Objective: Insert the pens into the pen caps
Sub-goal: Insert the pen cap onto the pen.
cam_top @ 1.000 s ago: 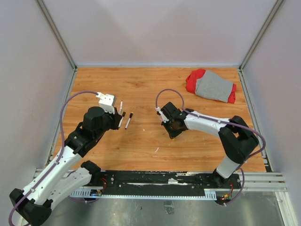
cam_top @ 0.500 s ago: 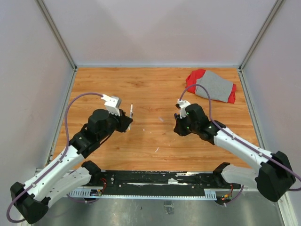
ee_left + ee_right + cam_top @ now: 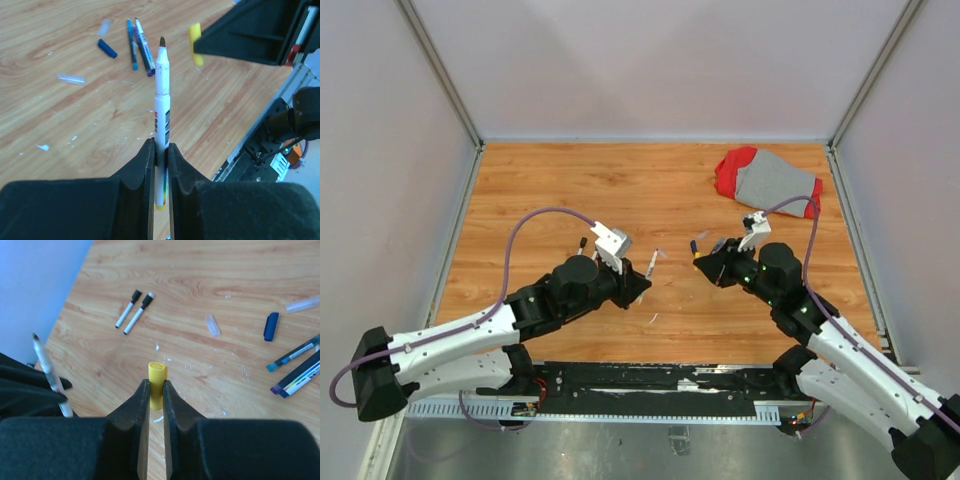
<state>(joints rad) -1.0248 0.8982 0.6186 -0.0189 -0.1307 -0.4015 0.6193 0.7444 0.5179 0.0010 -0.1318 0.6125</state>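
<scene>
L gripper was clamped on a white pen, tip fwd. R gripper pinched a yellow cap. I had both arms stretched inward, facing each other over the mid table, tip and cap near but apart. Side walls stood well off. On the wood I counted 3 uncapped pens, 2 black-capped pens, 1 blue cap and 2 clear caps.
</scene>
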